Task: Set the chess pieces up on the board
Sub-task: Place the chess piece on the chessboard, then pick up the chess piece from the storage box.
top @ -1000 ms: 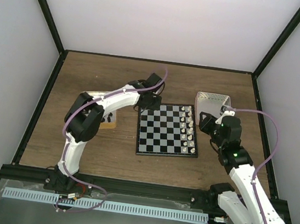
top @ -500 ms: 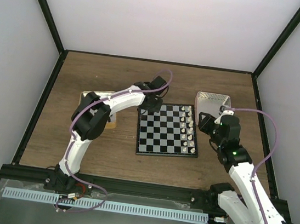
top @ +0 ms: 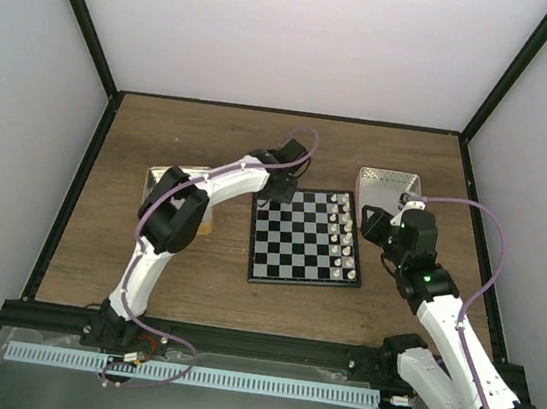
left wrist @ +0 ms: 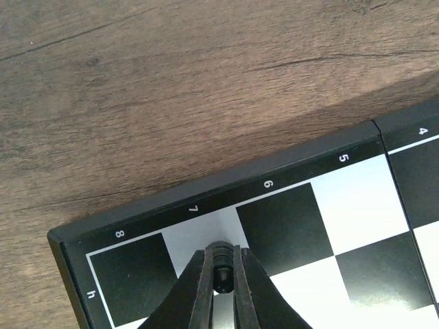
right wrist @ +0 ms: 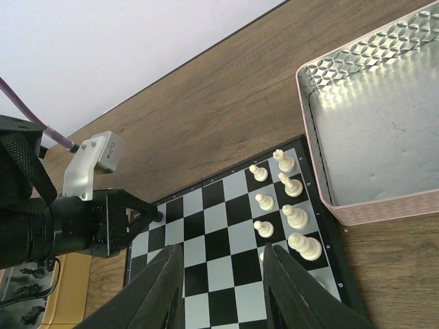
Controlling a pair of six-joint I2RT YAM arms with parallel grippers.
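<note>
The board (top: 297,253) lies mid-table, with white pieces (top: 344,236) in two rows along its right side. My left gripper (top: 272,196) is at the board's far left corner, shut on a small black chess piece (left wrist: 221,264). In the left wrist view the piece sits over the white square by the label 7 on the board (left wrist: 288,226). In the right wrist view the left gripper's tips (right wrist: 152,216) touch the board (right wrist: 226,226) at that corner. My right gripper (right wrist: 223,288) is open and empty above the board's right part, near the white pieces (right wrist: 288,185).
A silver tin with a pink rim (top: 388,189) stands right of the board and looks empty in the right wrist view (right wrist: 370,123). A yellow tin (right wrist: 65,295) holding black pieces (right wrist: 27,315) sits left of the board, mostly hidden by my left arm.
My left arm has moved down a little, lowering its gripper with the black piece onto the board's far left corner. The right arm has barely moved.
</note>
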